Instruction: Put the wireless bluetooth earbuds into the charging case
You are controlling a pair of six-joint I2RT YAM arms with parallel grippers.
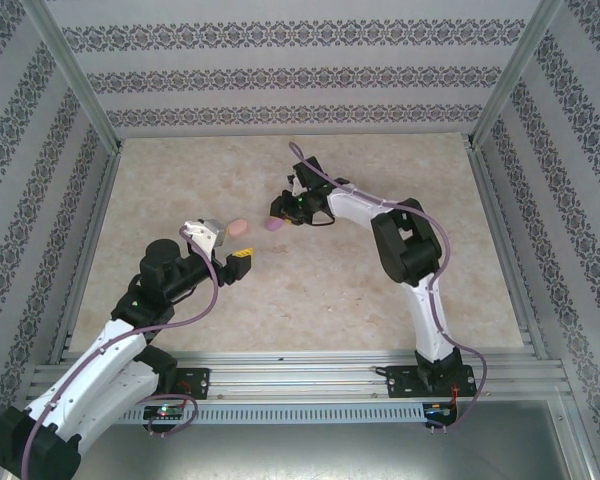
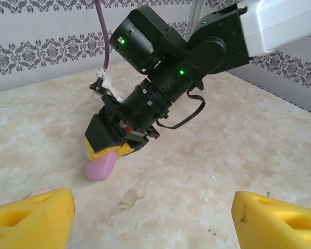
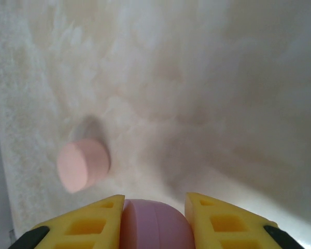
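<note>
Bright, even overhead light washes the counter (image 1: 310, 300) pale in the top view, with only faint, soft shadows under the arms (image 1: 400, 240). The left wrist view is crisp. The right wrist view is hazy: the marbling smears, the pink case (image 3: 83, 164) is soft-edged with a grey shadow just behind it, and the purple case (image 3: 154, 228) near it, held in the right pincer (image 3: 154, 203), is out of focus.

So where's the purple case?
Top view: the purple case sits at the table centre, in the right claw, the pink case just left of it.

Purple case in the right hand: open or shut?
Shut. The purple case, gripped by the right hand, reads as one closed oval; its halves meet at a thin seam, with no lid raised.
</note>
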